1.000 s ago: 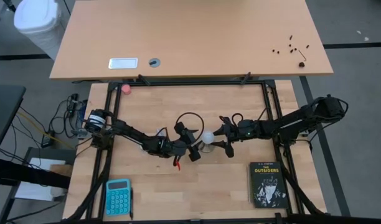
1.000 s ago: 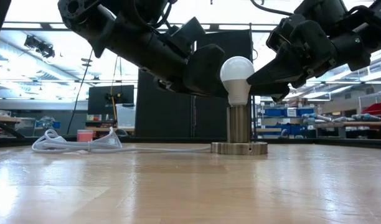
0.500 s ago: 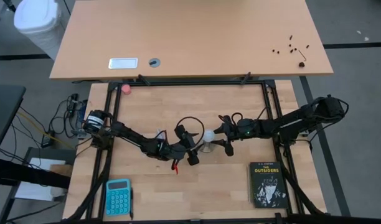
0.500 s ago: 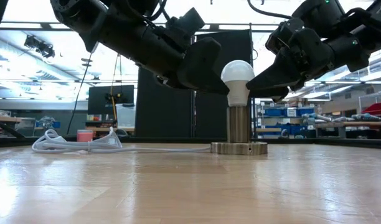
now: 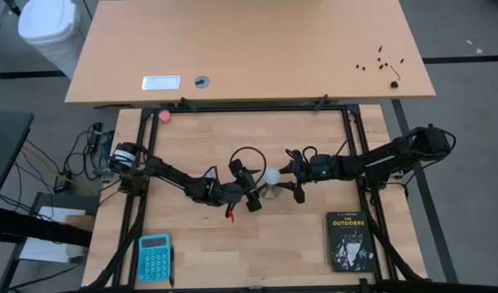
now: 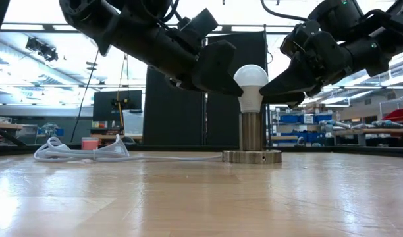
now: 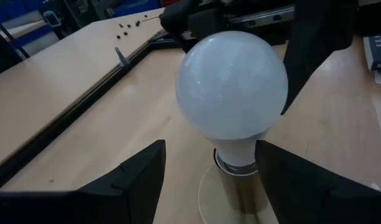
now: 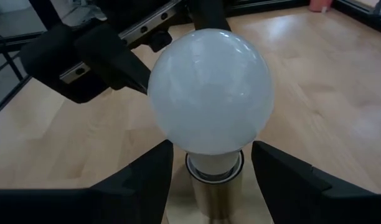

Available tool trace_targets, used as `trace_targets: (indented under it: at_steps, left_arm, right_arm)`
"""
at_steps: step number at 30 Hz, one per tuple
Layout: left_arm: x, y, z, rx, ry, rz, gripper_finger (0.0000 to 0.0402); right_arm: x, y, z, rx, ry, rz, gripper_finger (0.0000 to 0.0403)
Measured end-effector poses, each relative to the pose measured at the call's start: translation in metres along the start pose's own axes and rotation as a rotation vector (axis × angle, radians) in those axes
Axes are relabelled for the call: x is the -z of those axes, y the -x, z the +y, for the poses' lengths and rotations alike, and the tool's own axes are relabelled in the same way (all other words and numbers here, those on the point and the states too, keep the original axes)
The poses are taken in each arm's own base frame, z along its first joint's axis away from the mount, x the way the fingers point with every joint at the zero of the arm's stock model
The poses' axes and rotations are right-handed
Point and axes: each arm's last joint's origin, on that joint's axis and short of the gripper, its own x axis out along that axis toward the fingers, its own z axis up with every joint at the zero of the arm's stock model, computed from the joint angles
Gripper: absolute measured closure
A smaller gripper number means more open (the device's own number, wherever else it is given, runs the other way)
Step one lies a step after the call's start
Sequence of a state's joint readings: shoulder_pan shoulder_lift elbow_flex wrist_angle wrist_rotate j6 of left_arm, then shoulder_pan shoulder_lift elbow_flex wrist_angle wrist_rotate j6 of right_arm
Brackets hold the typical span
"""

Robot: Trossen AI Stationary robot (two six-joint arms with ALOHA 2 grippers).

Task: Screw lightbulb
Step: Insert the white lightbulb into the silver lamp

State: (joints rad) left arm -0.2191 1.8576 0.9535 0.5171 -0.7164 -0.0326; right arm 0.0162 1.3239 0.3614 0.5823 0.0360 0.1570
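Flanking the bulb: both claws stood on opposite sides of the lightbulb [image 6: 250, 84], which sat upright in the metal socket [image 6: 252, 139] near the middle of the table [image 5: 314, 236].
Right claw [image 8: 210, 163]: fingers apart – set low at the bulb's neck on either side, with a thin gap showing at each, so no grip could be claimed.
Left claw [image 7: 209, 165]: fingers apart too, one right up at the bulb's neck, the other standing off from it.
Bulb seating: base down in the socket collar – how far it was threaded could not be told.
Risk, slip: if the right claw turned without first clamping, its fingers would likely skate round the smooth neck and the bulb would not turn.
Risk, socket: nothing pinned the socket's base disc [image 6: 251, 157]; a hard twist might spin or tip it and drag the white cord [image 6: 96, 155].
Risk, collision: the two claws were close together; a turning wrist could knock the other.
Hidden: threads inside the collar, and any finger contact behind the globe.
Farther off: a book [image 5: 348, 241] and a calculator [image 5: 154, 257] lay at the near corners of the table, well apart from the work.
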Motion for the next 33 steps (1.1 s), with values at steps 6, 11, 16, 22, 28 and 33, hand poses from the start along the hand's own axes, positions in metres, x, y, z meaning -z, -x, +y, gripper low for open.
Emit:
trace_targets:
  at_steps: [6, 11, 16, 22, 28, 33]
  left_arm:
    - [-0.001, -0.006, 0.007, -0.007, 0.016, -0.002, 0.0149]
    - [0.000, -0.008, 0.010, -0.015, 0.018, 0.005, 0.0149]
    - [0.002, -0.008, 0.010, -0.005, 0.004, 0.025, 0.0149]
    - [0.005, -0.008, 0.011, -0.043, 0.012, 0.047, 0.0149]
    - [0.005, -0.008, 0.012, -0.067, 0.011, 0.047, 0.0149]
    - [0.007, -0.004, 0.005, 0.000, 0.006, 0.062, 0.0149]
  right_arm:
    - [0.000, 0.000, 0.000, -0.003, -0.001, -0.001, 0.0174]
    - [0.000, 0.000, 0.000, -0.003, -0.001, -0.001, 0.0174]
    - [-0.001, 0.000, 0.001, -0.015, -0.001, -0.007, 0.0174]
    - [-0.001, 0.000, 0.001, -0.017, -0.001, -0.005, 0.0174]
    - [-0.001, 0.000, 0.001, -0.021, -0.006, -0.004, 0.0174]
    - [-0.001, 0.000, 0.001, -0.021, -0.008, -0.004, 0.0174]
